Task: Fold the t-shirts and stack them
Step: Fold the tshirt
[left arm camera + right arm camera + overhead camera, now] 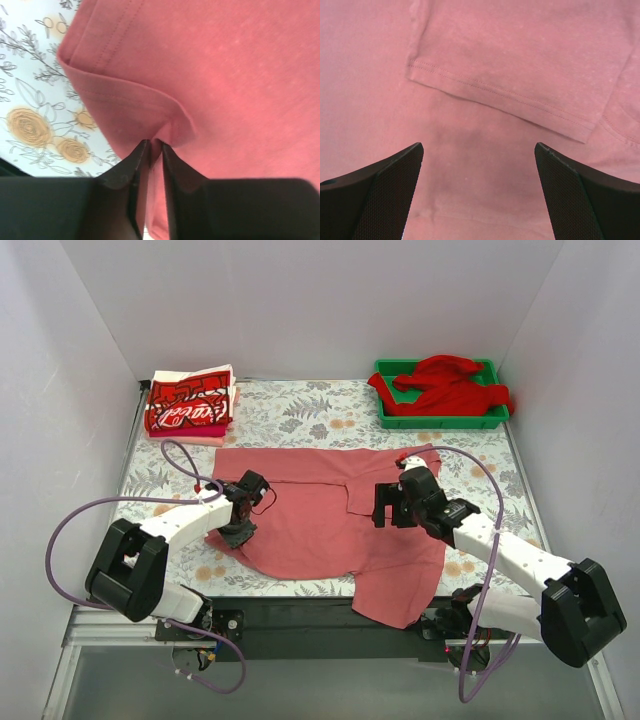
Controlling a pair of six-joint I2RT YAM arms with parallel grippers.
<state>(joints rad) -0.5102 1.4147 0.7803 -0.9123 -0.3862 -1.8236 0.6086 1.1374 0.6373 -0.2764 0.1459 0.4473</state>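
The salmon-pink t-shirt [310, 520] lies spread on the floral table, one sleeve folded inward near the middle. My left gripper [240, 525] is at the shirt's left edge, shut on a pinch of the pink cloth [156, 142] beside its hem. My right gripper [392, 512] hovers over the shirt's right half, open and empty, above the folded sleeve's hem [500, 100]. Folded red-and-white printed shirts [190, 405] are stacked at the back left. A bright red t-shirt [445, 385] lies crumpled in the green tray [440, 420].
The floral table cover [300, 400] shows around the shirt. White walls close in the left, back and right. The shirt's lower right corner hangs over the table's front edge [400, 605].
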